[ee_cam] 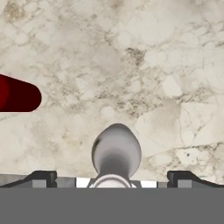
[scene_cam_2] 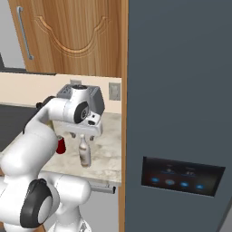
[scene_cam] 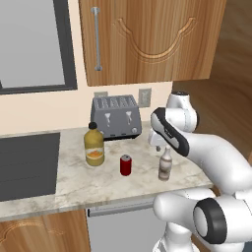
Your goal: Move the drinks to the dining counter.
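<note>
The slim brown bottle (scene_cam: 165, 166) stands upright near the front edge of the marble tabletop (scene_cam: 74, 182). The hand (scene_cam_2: 82, 135) hangs right over the bottle's whitish neck, pointing down. Its 2 fingers are wide apart, 1 on each side of the bottle top, and they grip nothing. From the hand's own camera the bottle (ee_cam: 116, 153) sits in the middle between the 2 dark tips. I cannot quite tell if the tips have reached the neck.

A little to the left of the bottle stands the small red can (scene_cam: 126, 165), also upright. The 2 do not touch. Farther left and a bit farther back is the big orange-juice bottle (scene_cam: 93, 144) with its black cap. Behind it, by the wall, sits the grey toaster (scene_cam: 116, 116). Above that hangs a wooden cupboard (scene_cam: 147, 39).
</note>
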Available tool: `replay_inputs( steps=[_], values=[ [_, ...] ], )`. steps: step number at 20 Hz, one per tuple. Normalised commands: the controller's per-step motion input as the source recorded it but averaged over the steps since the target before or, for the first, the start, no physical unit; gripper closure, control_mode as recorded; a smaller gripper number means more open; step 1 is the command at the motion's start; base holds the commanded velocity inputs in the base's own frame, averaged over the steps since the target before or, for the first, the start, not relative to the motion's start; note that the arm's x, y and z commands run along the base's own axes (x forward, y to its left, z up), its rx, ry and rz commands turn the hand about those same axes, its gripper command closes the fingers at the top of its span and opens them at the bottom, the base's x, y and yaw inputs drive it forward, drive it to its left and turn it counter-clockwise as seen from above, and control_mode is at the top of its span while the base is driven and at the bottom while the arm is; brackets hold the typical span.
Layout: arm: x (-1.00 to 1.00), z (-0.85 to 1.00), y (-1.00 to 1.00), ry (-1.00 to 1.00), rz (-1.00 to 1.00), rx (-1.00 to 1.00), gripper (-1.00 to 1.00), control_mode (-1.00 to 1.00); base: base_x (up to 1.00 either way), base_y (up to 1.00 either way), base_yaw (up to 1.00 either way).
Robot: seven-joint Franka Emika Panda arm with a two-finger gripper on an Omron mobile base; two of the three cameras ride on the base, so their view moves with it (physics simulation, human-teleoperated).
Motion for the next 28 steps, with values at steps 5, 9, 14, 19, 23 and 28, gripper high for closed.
replay_inputs(
  steps=[5,9,14,19,23,28],
  values=[
    [-0.01,-0.09,0.01,0.0,0.0,0.0,-1.0,-1.0,0.0,0.0,0.0],
    [0.0,0.0,0.0,0.0,0.0,0.0,1.0,-1.0,0.0,0.0,0.0],
    [0.0,0.0,0.0,0.0,0.0,0.0,1.0,-1.0,0.0,0.0,0.0],
    [-0.06,0.49,0.01,-0.15,0.0,0.0,1.0,-1.0,0.0,0.0,0.0],
    [-0.2,0.82,0.01,-0.36,0.0,-0.03,1.0,-1.0,0.0,0.0,0.0],
    [-0.23,0.5,0.0,-0.32,0.0,-0.03,1.0,-1.0,0.0,0.0,0.0]
  ],
)
